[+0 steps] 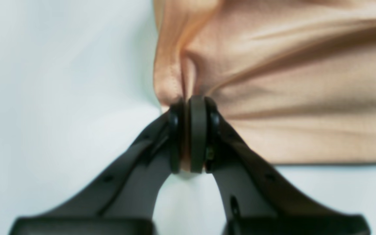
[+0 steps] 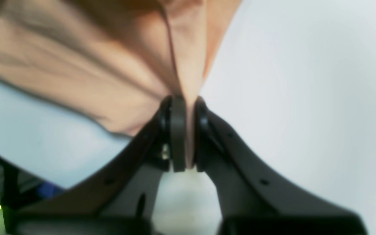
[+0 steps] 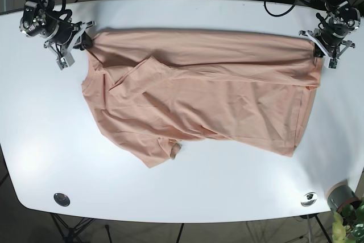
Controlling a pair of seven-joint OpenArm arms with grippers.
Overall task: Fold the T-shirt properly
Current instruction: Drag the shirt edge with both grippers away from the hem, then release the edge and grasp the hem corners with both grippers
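A peach T-shirt (image 3: 205, 92) lies spread and wrinkled across the white table (image 3: 187, 186), one sleeve folded over near its left end and another bunched at the lower middle. My left gripper (image 1: 188, 104) is shut on a pinch of the T-shirt (image 1: 289, 81); in the base view it (image 3: 316, 46) holds the shirt's far right corner. My right gripper (image 2: 188, 101) is shut on a fold of the T-shirt (image 2: 93, 75); in the base view it (image 3: 85, 41) holds the far left corner. The cloth is stretched taut between both grippers along the far edge.
Two round metal fittings (image 3: 61, 199) (image 3: 309, 198) sit near the table's front corners. A grey cup (image 3: 341, 194) and plant leaves stand off the front right corner. Cables and gear lie beyond the far edge.
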